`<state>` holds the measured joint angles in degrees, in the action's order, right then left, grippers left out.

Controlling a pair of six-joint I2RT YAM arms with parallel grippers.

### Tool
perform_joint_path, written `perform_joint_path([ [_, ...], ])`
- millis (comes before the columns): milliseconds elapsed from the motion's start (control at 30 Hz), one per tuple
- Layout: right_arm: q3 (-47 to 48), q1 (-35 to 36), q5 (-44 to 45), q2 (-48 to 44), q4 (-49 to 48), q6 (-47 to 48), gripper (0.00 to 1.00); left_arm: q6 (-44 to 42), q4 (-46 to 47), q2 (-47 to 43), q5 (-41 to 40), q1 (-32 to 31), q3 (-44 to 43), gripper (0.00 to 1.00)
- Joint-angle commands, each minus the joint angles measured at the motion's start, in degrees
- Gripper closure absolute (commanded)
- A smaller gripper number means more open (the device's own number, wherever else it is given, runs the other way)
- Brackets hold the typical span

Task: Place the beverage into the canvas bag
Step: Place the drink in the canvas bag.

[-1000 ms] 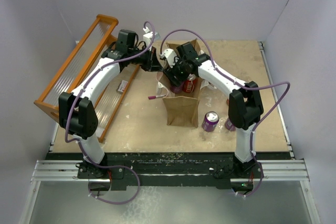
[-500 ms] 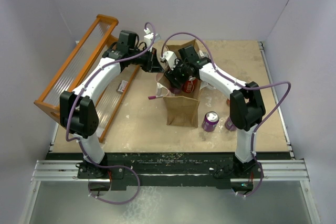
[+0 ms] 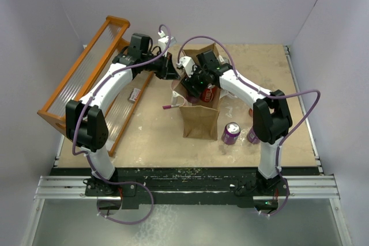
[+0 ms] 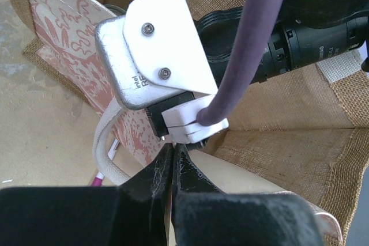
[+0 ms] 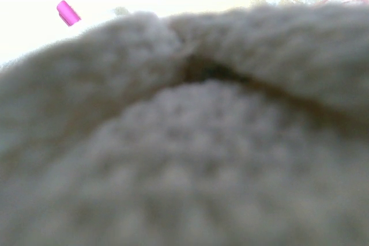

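Observation:
The canvas bag (image 3: 199, 116) stands upright mid-table with its mouth open. My left gripper (image 3: 170, 71) is shut on the bag's left rim; in the left wrist view its black jaws (image 4: 173, 156) pinch the thin edge, with the burlap lining (image 4: 277, 125) and a white handle (image 4: 106, 148) around them. My right gripper (image 3: 198, 86) reaches into the bag's mouth, closed around a purple beverage can (image 3: 209, 92). The right wrist view is filled by blurred woven material (image 5: 190, 154) that hides its fingers.
A purple can (image 3: 231, 133) stands right of the bag, and another (image 3: 252, 137) is half hidden behind the right arm. A pink marker (image 3: 169, 107) lies left of the bag. An orange slatted rack (image 3: 86, 79) leans at the table's left.
The right gripper with the purple can has barely moved over the bag's mouth. The left arm has stayed in place on the rim.

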<state>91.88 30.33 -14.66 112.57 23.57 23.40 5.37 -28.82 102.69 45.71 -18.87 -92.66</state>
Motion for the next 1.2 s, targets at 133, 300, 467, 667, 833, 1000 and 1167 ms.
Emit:
perform_joint_path([
  [133, -0.31, -1.15, -4.8, -0.68, 7.9, 1.53, 0.67, 0.17, 3.94, -0.53, 1.79, 0.25, -2.69, 1.0],
  [300, -0.25, -1.15, -8.01, -3.11, 12.98, 6.19, 0.8, 0.1, 4.03, -0.22, 1.6, 0.26, -3.29, 1.0],
  [467, -0.6, -1.19, -7.18, -3.77, 13.66, 7.8, 0.82, 0.17, 4.15, 0.2, 1.65, 0.3, -3.49, 1.0],
  [667, -1.11, -1.15, -3.21, -0.97, 9.05, 6.88, 0.79, 0.28, 4.37, 1.15, 1.59, 0.24, -4.49, 1.0],
  [833, 0.84, -1.15, -0.5, 1.82, 6.13, 5.6, 0.73, 0.61, 4.55, 1.84, 1.71, 0.23, -5.15, 1.0],
  [1000, -0.38, -1.15, 0.0, 1.98, 3.93, 5.86, 0.64, 0.59, 4.6, 2.4, 1.61, 0.16, -5.78, 1.0],
  [1167, -2.02, -1.16, -0.56, 2.6, 4.25, 6.12, 0.52, 0.78, 4.71, 2.84, 1.66, 0.24, -6.03, 1.0],
])
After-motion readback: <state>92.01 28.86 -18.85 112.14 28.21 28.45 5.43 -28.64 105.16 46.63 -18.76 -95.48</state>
